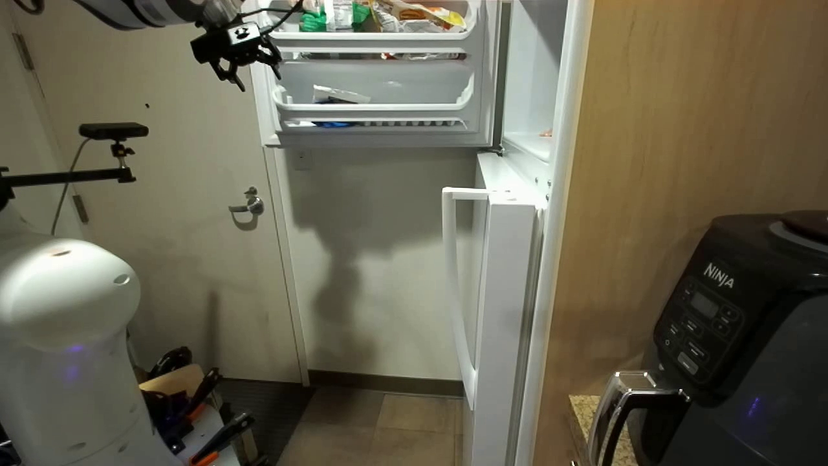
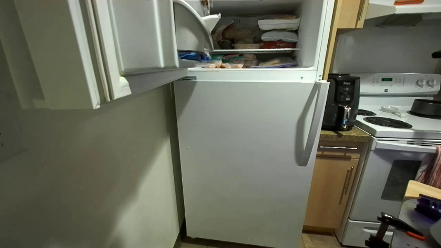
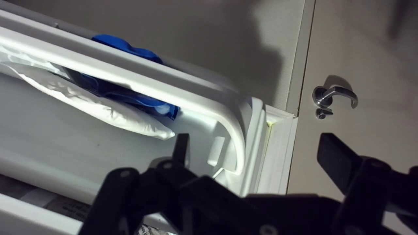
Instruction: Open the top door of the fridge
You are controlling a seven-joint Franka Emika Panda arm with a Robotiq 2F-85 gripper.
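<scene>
The fridge (image 1: 508, 323) is tall and white. It also shows in an exterior view (image 2: 241, 137), with its long lower door shut. The top door (image 1: 381, 137) stands wide open, its inner shelf bins holding bags and packets. It swings out at the left in an exterior view (image 2: 141, 38), with the freezer shelves showing. My gripper (image 1: 259, 79) is open and empty near the top door's free edge. In the wrist view, that free edge (image 3: 256, 156) appears between the spread fingers of the gripper (image 3: 254, 145). I see no contact. The top door's outer face is mostly hidden.
A white room door (image 1: 187, 278) with a lever handle (image 3: 333, 96) stands behind the gripper. A black air fryer (image 1: 731, 336) sits on the counter, beside a stove (image 2: 396, 120). A camera on a bar (image 1: 113, 131) and tools (image 1: 213, 433) are near the robot's base.
</scene>
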